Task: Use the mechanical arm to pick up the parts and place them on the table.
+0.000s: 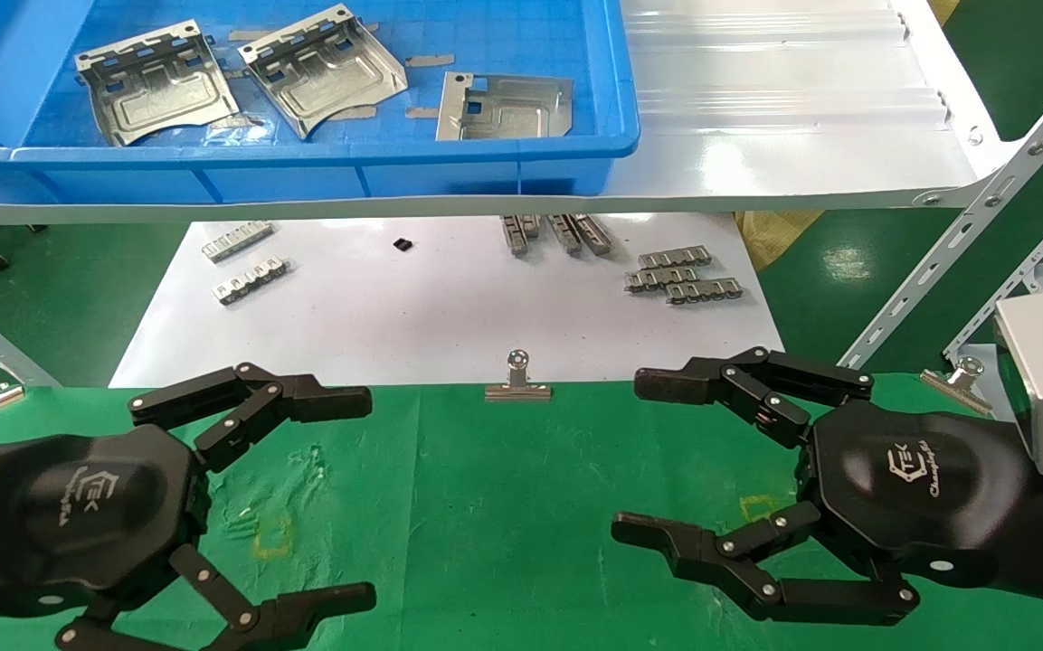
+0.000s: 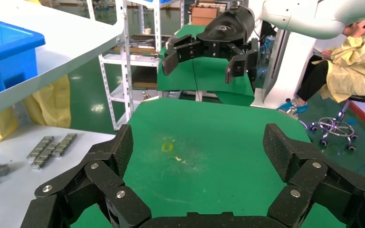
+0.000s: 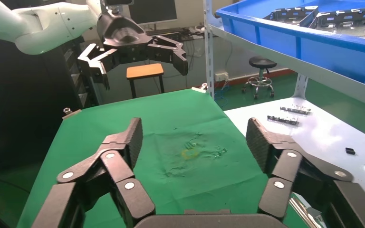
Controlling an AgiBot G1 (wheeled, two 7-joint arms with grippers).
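Both hands, left (image 1: 367, 493) and right (image 1: 625, 457), hover open and empty over the green table (image 1: 503, 506), while 3 metal plates (image 1: 322, 68) lie in the blue bin (image 1: 322, 163) on the white shelf (image 1: 792, 117) beyond.

A blue plastic crate (image 1: 322, 176) sits on a glossy white shelf (image 1: 801, 136). Below the shelf, a white sheet (image 1: 412, 316) carries ridged grey metal strips (image 1: 684, 274) and a small black piece (image 1: 402, 244).

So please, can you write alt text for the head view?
Two open black robot hands, left and right, hover over a wrinkled green cloth table; beyond, three silvery stamped metal plates lie in a blue plastic bin.
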